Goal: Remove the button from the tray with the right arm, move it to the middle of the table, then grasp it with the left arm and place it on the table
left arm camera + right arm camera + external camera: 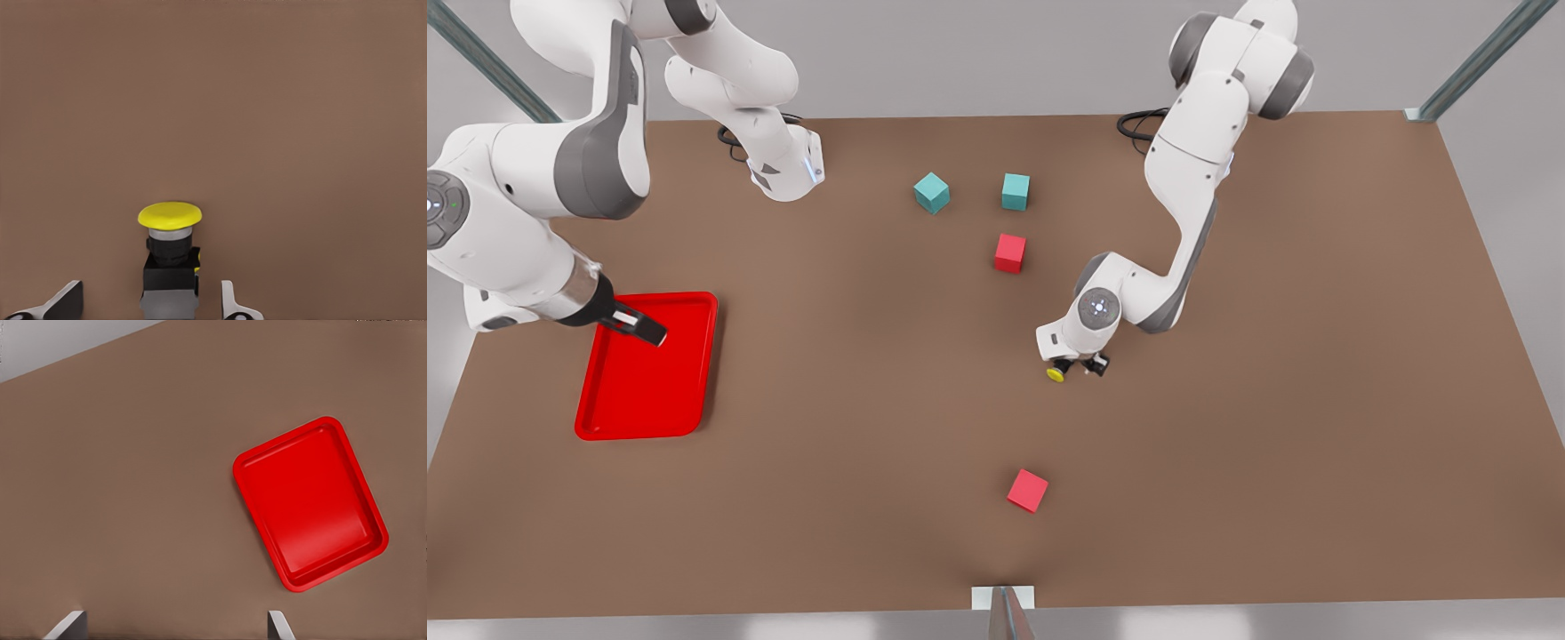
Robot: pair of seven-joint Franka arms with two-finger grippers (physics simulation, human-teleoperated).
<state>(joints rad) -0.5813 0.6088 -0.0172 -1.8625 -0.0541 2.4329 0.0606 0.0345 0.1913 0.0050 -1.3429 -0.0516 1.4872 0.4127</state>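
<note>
Yellow and round, the cap of the tiny black-bodied push-button (1056,373) marks where the task's thing sits: near the middle of the plain matte brown worktop (1227,444), between the fingers of the left gripper (1077,366). In the left wrist view we see the button (170,250) standing in the gap with the jaws spread on either side, neither finger touching it. We find the right gripper (643,327) above the flat bright red rectangular tray (694,391) at the front view's left, its jaws spread and holding nothing (the tray (310,503) lies bare below it). Two teal cubes (931,192) and two red cubes (1010,252) lie apart on the worktop.
</note>
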